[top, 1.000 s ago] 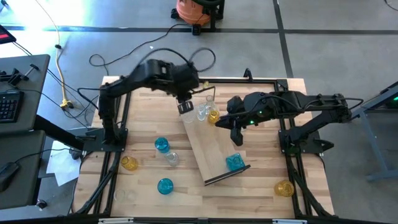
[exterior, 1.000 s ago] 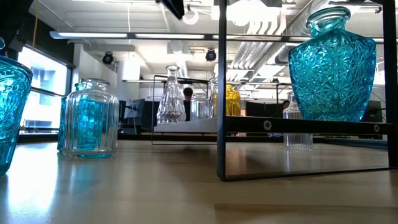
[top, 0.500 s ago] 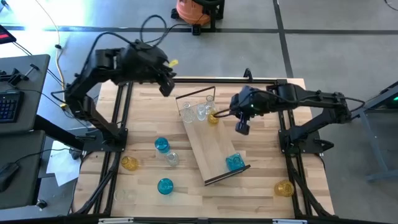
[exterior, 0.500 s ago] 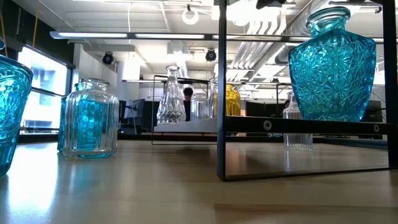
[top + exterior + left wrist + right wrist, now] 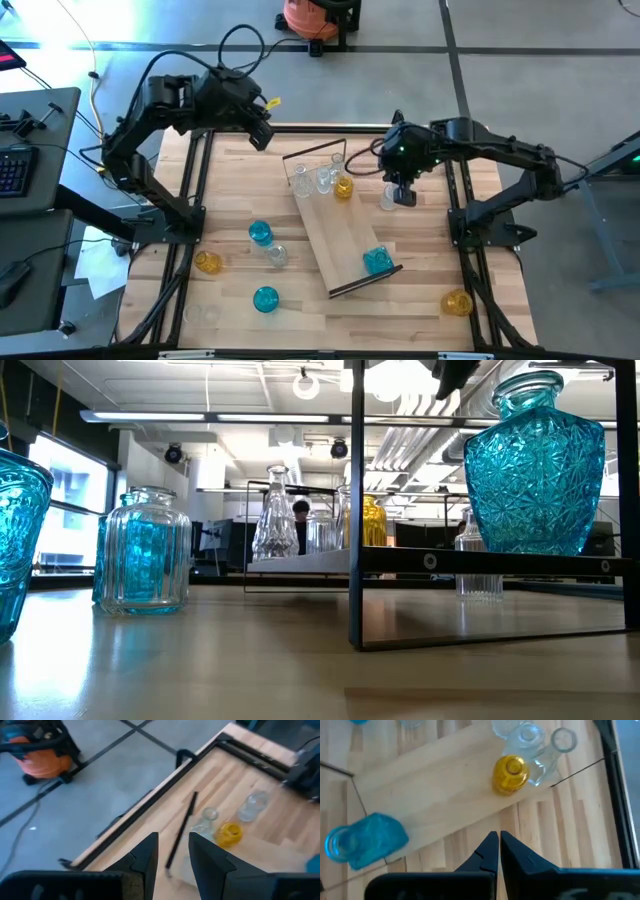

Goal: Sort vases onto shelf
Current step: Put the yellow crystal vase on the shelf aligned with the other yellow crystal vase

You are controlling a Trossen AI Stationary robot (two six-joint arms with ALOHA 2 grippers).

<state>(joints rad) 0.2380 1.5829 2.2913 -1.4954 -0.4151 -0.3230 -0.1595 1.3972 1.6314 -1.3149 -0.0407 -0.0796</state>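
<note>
Grey concrete floor (image 5: 520,70) with dark seams surrounds the bench (image 5: 240,170); an orange shop vacuum (image 5: 310,18) stands beyond its far edge.
</note>
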